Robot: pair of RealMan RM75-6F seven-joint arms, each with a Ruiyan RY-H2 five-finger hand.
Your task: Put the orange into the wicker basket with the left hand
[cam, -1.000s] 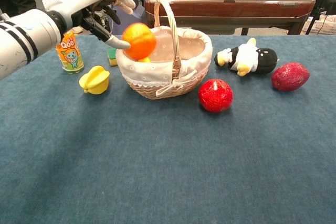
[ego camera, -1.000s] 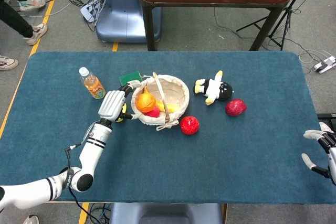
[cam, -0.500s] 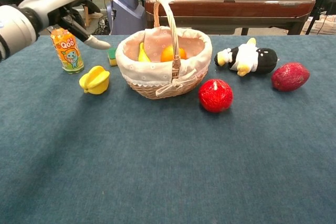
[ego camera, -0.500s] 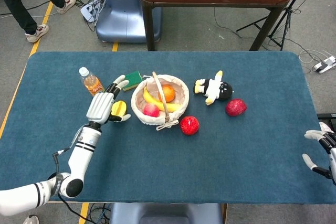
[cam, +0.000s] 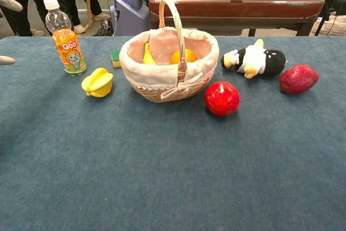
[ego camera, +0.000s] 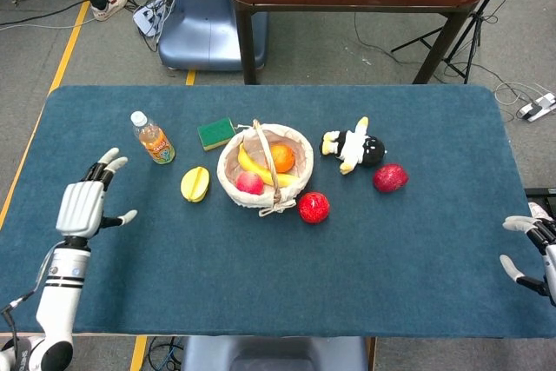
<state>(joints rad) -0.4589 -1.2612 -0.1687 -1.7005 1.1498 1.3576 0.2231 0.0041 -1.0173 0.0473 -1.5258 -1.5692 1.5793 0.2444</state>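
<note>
- Both hands are sitting out at the edges of the tabletop (ego camera: 287,275), well apart from the objects in the middle.
- Left hand (ego camera: 84,204) is hovering near the left edge with its fingers (ego camera: 109,159) spread wide, holding nothing and touching nothing; in the chest view only pale fingertips (cam: 7,2) are poking in at the left border.
- Right hand (ego camera: 532,245) is showing only partly at the right border, fingers apart and empty.
- Orange (ego camera: 281,157) is lying inside the wicker basket (ego camera: 300,141), on its far right side, next to a banana (ego camera: 250,165) and a red apple (ego camera: 249,182).
- Basket is standing upright, handle arching over the middle.
- Just left of the basket, a yellow starfruit (ego camera: 195,184) is resting; farther left a juice bottle (ego camera: 152,137) is standing upright, and a green sponge (ego camera: 215,134) is lying on the far side.
- Right of the basket, a red ball (ego camera: 314,207) is sitting near its rim, with a penguin plush (ego camera: 352,147) and a dark red fruit (ego camera: 390,177) beyond.
- Wide open cloth is stretching across the whole near half, and between the left hand and the starfruit.
</note>
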